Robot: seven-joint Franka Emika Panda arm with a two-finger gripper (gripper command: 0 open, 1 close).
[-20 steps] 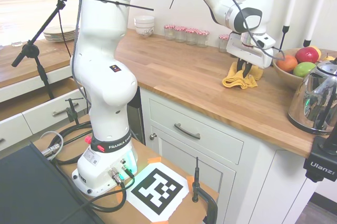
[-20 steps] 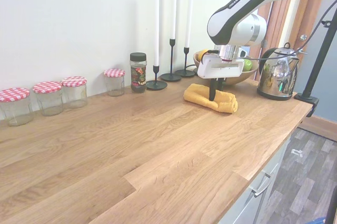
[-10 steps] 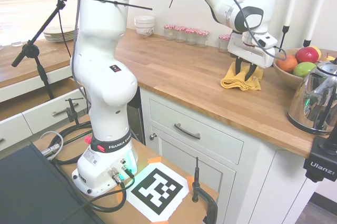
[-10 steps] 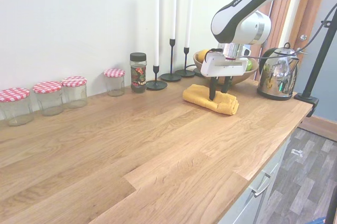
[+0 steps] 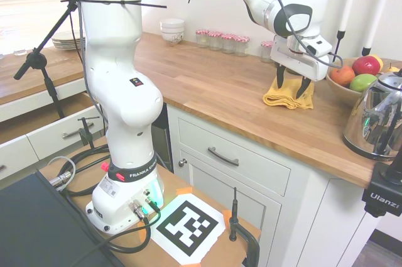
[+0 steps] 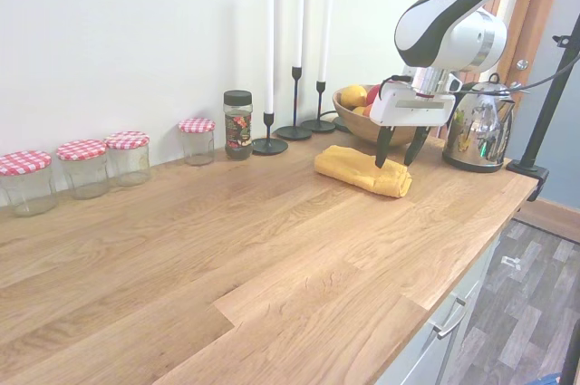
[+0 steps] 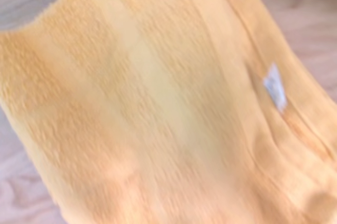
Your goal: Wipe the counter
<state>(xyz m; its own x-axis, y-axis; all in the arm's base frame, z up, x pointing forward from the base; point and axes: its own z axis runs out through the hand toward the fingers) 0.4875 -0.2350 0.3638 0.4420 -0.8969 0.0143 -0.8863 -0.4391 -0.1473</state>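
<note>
pincer (image 6: 400,151) hangs wide over the yellow cloth (image 6: 361,170) on the bench (image 6: 272,249), just beside the fruit bowl (image 6: 355,128); cloth lies ungripped; next move looks like dropping down and pinching it before any wiping.

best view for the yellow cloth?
Second exterior view: the whole folded cloth lies unblocked on the counter. First exterior view has the gripper partly covering it. Wrist view shows only blurry fabric and a tag.
</note>
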